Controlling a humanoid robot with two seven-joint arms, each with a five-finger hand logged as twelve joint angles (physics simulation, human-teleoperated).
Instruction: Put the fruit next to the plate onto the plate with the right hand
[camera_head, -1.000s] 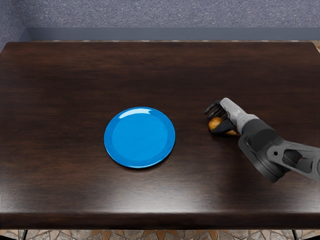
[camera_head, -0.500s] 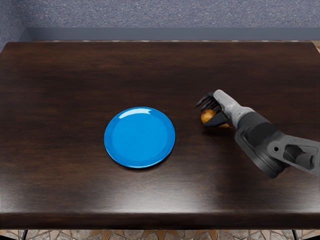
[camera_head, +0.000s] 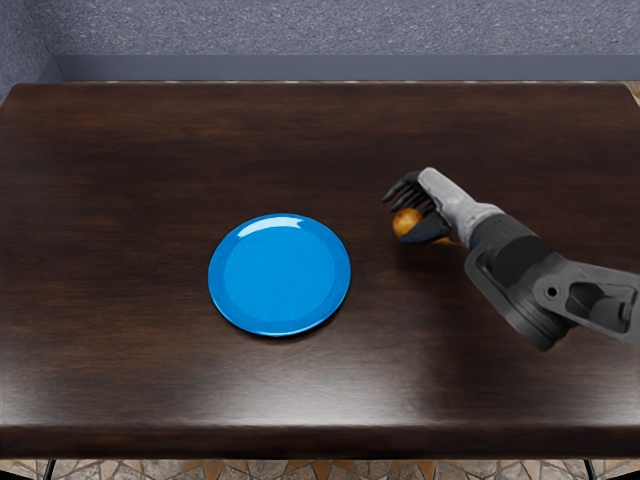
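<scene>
The right hand (camera_head: 412, 208), its dark fingers curled around the small round orange fruit (camera_head: 405, 222), had carried it leftward from right of centre toward the round blue plate (camera_head: 279, 273) at frame centre. The fruit sat right of the plate, still apart from it. The carry looked underway, with placement on the dark wooden table's (camera_head: 150, 150) plate remaining.

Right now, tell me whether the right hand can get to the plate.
Probably yes. The right hand, its fingers closed on the fruit, sits to the right of the plate, and only bare table shows between them, so the way looks free.
</scene>
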